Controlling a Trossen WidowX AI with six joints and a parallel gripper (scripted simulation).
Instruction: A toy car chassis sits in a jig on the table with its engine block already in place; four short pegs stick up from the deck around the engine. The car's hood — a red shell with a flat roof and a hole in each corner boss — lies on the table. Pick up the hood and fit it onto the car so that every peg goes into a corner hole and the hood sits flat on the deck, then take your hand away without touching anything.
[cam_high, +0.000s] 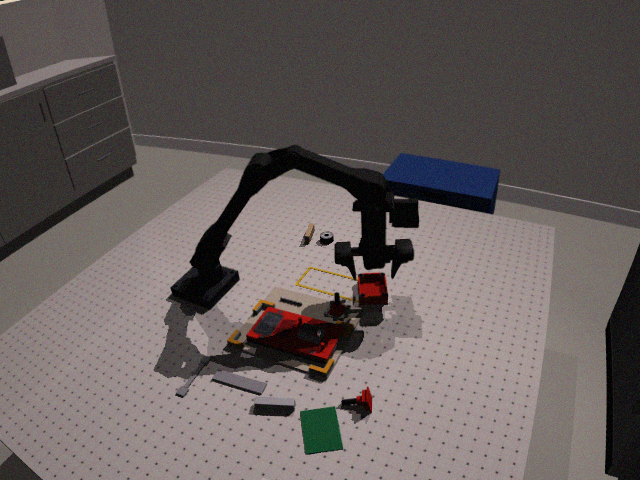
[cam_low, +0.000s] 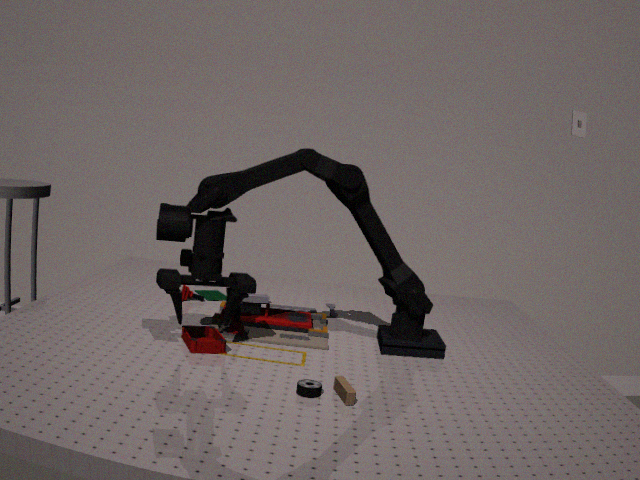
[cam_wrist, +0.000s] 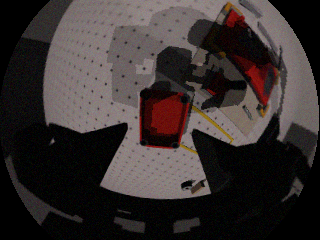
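Observation:
The red hood (cam_high: 373, 292) (cam_low: 203, 344) (cam_wrist: 162, 119) lies on the table with its hollow side up, corner bosses showing. My gripper (cam_high: 374, 277) (cam_low: 204, 325) (cam_wrist: 160, 130) is open and empty, pointing down just above the hood, one finger on each side in the wrist view. The red chassis (cam_high: 289, 319) (cam_low: 297, 319) sits in the jig (cam_high: 273, 294) (cam_low: 316, 343), between orange corner brackets. The engine block (cam_high: 310, 333) is on its deck, in shadow. A few thin pegs show near it; the rest are too dark to tell.
A red piece with a black post (cam_high: 337, 308) stands between chassis and hood. A yellow outline (cam_high: 333, 273) borders the hood. A black wheel (cam_high: 326, 237) (cam_low: 309, 388) and wooden block (cam_high: 309, 233) (cam_low: 344, 390) lie behind. Grey bars, a green plate (cam_high: 321, 430) and another red piece (cam_high: 366, 400) lie in front.

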